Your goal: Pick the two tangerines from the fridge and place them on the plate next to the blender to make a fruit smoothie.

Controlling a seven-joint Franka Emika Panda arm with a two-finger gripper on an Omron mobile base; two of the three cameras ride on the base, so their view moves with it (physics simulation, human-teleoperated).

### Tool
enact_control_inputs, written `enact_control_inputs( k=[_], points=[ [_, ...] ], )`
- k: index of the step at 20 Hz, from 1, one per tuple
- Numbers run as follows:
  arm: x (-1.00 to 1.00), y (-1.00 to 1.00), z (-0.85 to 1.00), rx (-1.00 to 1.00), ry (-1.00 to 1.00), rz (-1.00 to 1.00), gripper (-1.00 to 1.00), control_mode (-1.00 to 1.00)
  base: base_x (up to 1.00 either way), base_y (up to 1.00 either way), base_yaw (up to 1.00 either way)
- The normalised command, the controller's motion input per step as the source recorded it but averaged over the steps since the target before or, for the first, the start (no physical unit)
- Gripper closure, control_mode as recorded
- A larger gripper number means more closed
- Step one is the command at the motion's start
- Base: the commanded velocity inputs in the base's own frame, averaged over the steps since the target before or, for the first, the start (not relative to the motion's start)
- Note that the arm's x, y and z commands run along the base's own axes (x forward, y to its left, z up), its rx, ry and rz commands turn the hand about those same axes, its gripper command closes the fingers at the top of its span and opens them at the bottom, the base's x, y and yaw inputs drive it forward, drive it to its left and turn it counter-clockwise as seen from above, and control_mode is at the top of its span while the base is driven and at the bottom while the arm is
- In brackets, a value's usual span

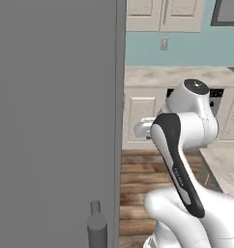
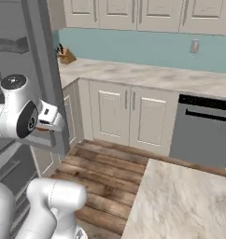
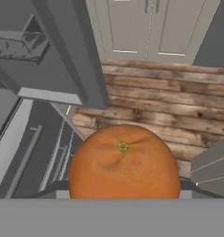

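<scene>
On your left stands the fridge [image 1: 51,121], its grey door edge and bar handle [image 1: 96,225] close beside the arm. The fingers are closed on a tangerine [image 3: 124,163]; in the hand view the fruit sits right against the camera, above the wooden floor [image 3: 169,106] and beside the fridge's shelves [image 3: 26,44]. In the right base view the gripper [image 2: 44,125] lies just at the door's edge. Swing wide too early and you may clip that door, jarring the fruit loose. It is round and would likely roll if it dropped to the floor. To the right, the pale worktop [image 2: 180,200] is well apart, so carry it steadily.
</scene>
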Motion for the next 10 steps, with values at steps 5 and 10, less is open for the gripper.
enact_control_inputs(
  k=[5, 10],
  points=[
    [0.0, 0.0, 0.0, 0.0, 0.0, 0.0, 1.0, 1.0, -0.44, -0.32, -0.63],
    [0.0, 0.0, 0.0, 0.0, 0.0, 0.0, 1.0, 1.0, -0.68, -0.26, -0.62]
  ],
)
